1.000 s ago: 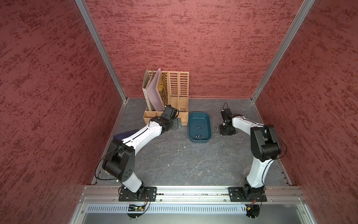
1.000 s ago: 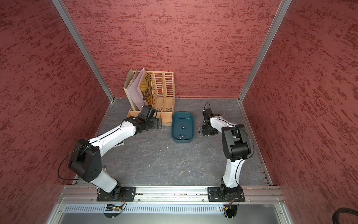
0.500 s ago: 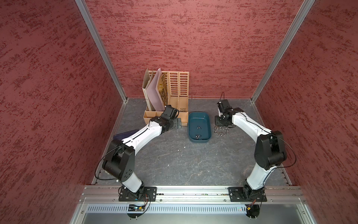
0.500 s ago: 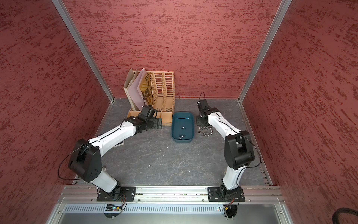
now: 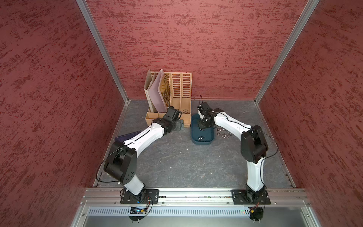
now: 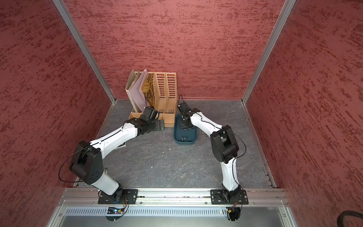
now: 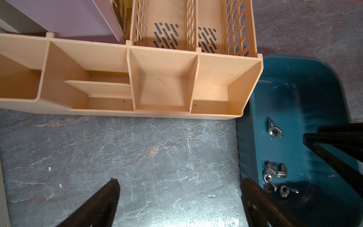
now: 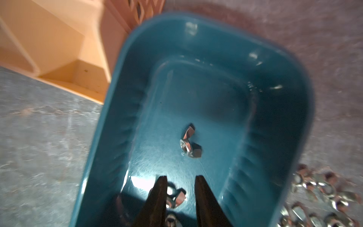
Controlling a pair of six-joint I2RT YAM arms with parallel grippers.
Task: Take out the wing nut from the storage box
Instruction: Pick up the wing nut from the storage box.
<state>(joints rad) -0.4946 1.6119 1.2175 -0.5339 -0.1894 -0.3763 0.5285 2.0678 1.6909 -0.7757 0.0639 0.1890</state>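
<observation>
The storage box (image 5: 202, 143), a shallow dark teal tray, stands on the grey table right of the organiser in both top views (image 6: 184, 143). One silver wing nut (image 8: 189, 144) lies alone on its floor, and a small cluster of wing nuts (image 7: 275, 173) lies at its near end. My right gripper (image 8: 180, 179) hangs over the box interior, open by a narrow gap with nothing between its tips; one wing nut of the cluster (image 8: 176, 196) shows on the floor beyond the fingers. My left gripper (image 7: 179, 182) is wide open and empty over bare table, left of the box.
A tall beige slotted file organiser (image 5: 176, 92) with a purple folder (image 5: 157, 92) stands against the back wall, touching the box's far left corner. Several loose wing nuts (image 5: 224, 133) lie on the table right of the box. A dark notebook (image 5: 127, 135) lies under the left arm.
My right gripper has moved from low over the loose nuts right of the box, leftward to over the box's interior, its jaws a little wider. The left arm has not moved.
</observation>
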